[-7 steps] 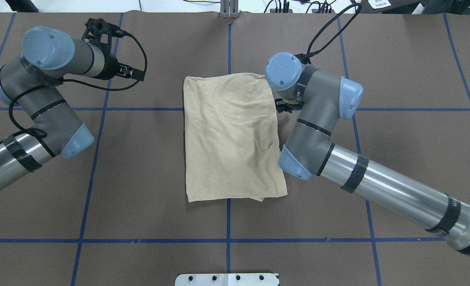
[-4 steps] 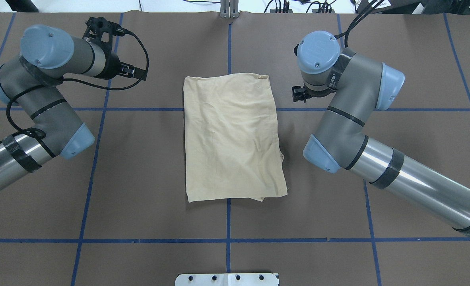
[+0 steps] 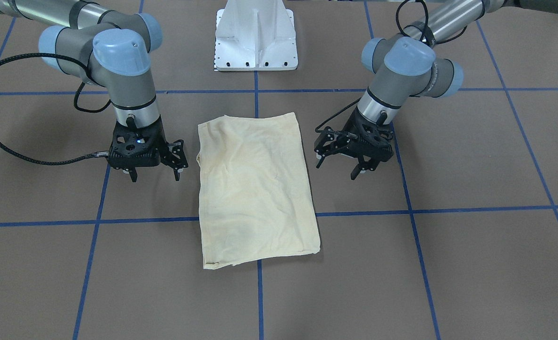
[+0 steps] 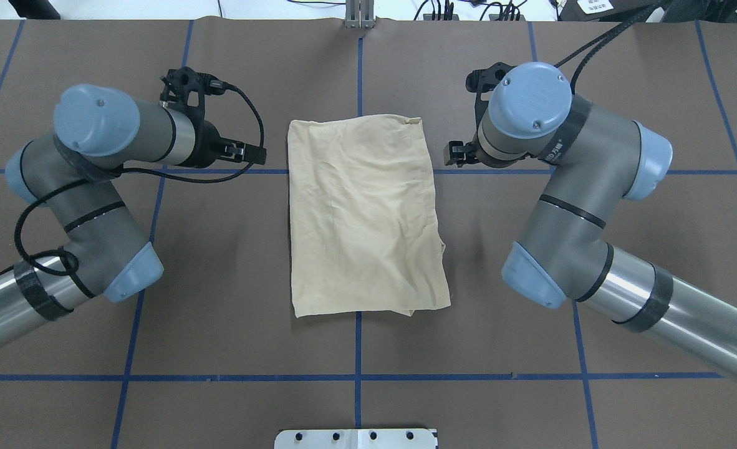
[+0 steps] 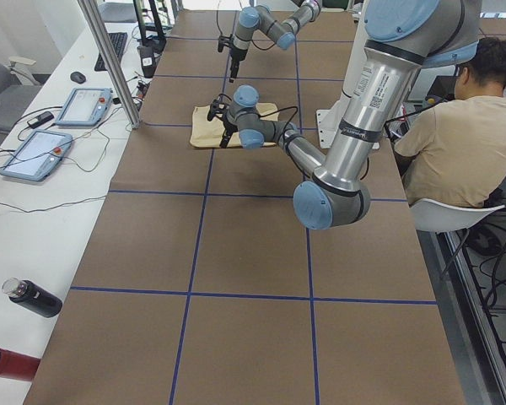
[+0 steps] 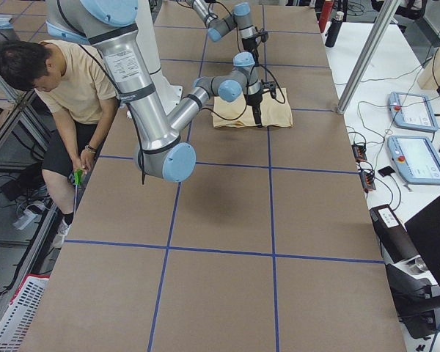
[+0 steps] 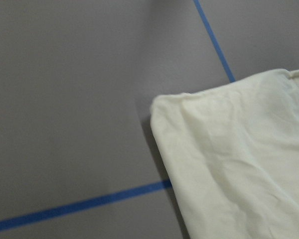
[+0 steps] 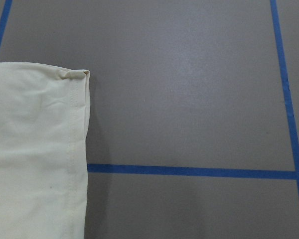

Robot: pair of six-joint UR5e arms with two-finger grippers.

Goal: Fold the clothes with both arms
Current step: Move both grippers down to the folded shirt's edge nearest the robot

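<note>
The left arm point(image 4: 88, 206) is seen entering over the bench point(image 4: 219, 324) from the left, with its wrist turned downward. The left hand point(image 3: 338, 171) is held above bare bench, just off the shirt's left edge and clear of it. Its fingers are spread and nothing is grasped. In the left wrist view, one rounded corner of the cloth is recorded at lower right, beside a blue tape line point(image 7: 79, 206).

The shirt point(image 4: 362, 212) is found at the middle of the bench, folded into an upright rectangle and lying flat. A plain cream face is turned up and light creases are noted. It lies across the centre tape lines, with its long sides running away from the robot. At the near right corner, the layers are slightly offset.

The right hand point(image 3: 155, 178) is held just off the shirt's right edge, not touching it. It is released and empty, and is carried by the right arm point(image 4: 568, 206). In the right wrist view, a stitched hem corner is shown at the left.
</note>
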